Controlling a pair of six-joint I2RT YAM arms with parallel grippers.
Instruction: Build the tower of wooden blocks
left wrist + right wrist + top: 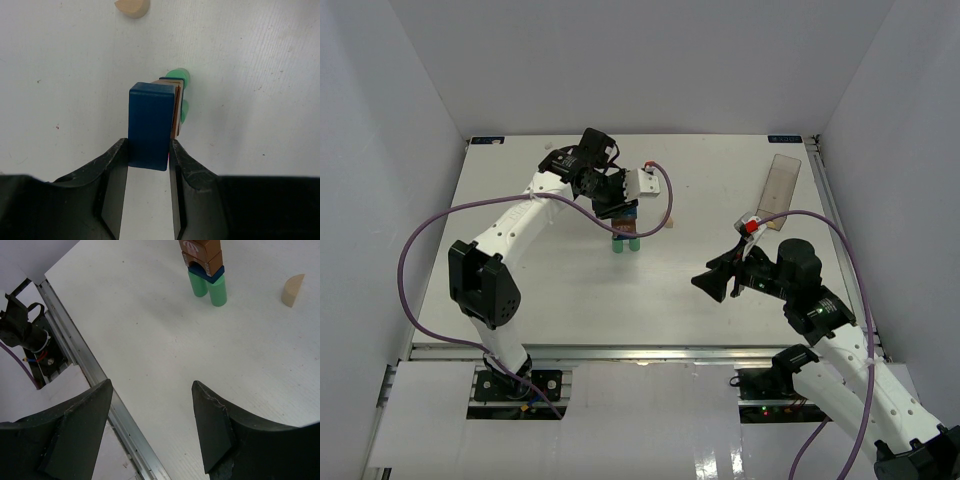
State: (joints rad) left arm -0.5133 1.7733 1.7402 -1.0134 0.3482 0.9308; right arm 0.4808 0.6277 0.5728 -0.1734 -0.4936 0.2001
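The tower [626, 232] stands near the middle of the desk [550, 310]. At the bottom are two green cylinders [218, 290], side by side. One flat blue piece [207, 271] lies across them. On that sits one brown arch [210, 260], and on the arch one brown brick [200, 245].

My left hand [148, 150] is closed on one blue block [148, 120], right over the top of the tower. I cannot tell if the block touches it.

One tan piece [292, 290] lies alone near the tower. My right hand [151, 385] is wide open with nothing in it, well apart from the tower. One clear box [782, 185] lies at the far right.
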